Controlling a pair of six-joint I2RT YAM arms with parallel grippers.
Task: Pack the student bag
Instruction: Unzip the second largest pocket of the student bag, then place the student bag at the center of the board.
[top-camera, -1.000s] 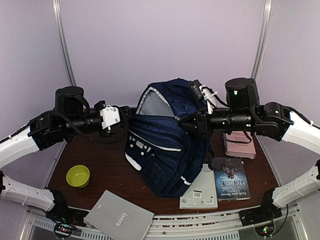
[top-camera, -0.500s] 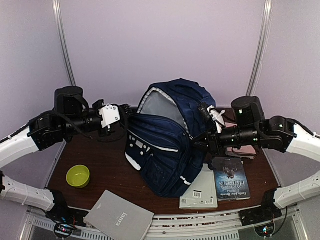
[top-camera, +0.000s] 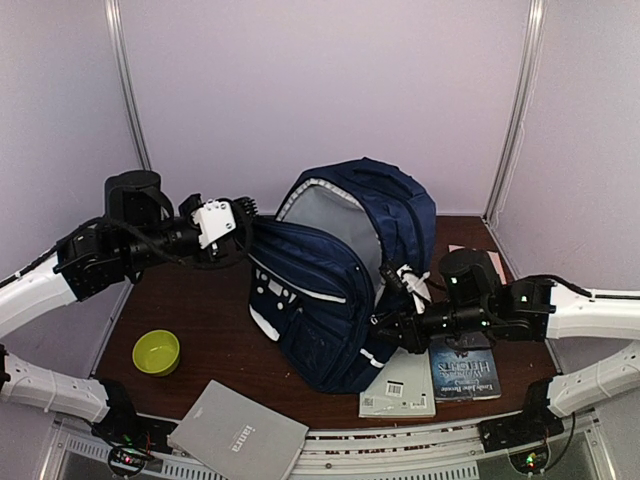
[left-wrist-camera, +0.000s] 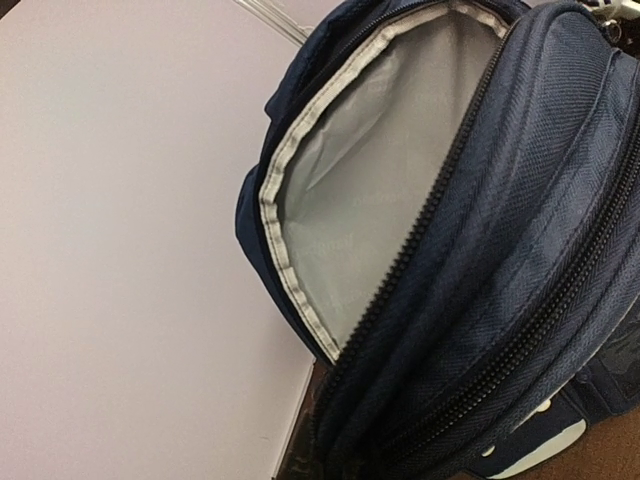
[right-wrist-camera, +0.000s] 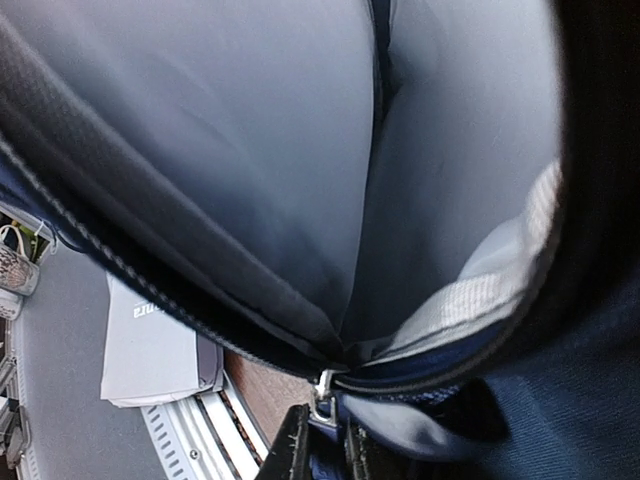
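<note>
The student bag (top-camera: 340, 285), navy with white stripes, stands mid-table with its main compartment gaping and the grey lining (left-wrist-camera: 390, 170) showing. My left gripper (top-camera: 238, 222) is at the bag's upper left edge, shut on the front panel's fabric; its fingers are hidden in the left wrist view. My right gripper (top-camera: 388, 325) is low on the bag's right side. In the right wrist view it (right-wrist-camera: 328, 440) is shut on the metal zip pull (right-wrist-camera: 322, 392) at the end of the opened zip.
A green bowl (top-camera: 156, 352) sits at the front left and a grey notebook (top-camera: 237, 430) overhangs the front edge. A white booklet (top-camera: 400, 382) and a dark book (top-camera: 463, 362) lie at the front right, under my right arm.
My right gripper has travelled down the bag's right side from near the top towards the table, with the zip pull in it. The main opening has widened. The left gripper shifted slightly.
</note>
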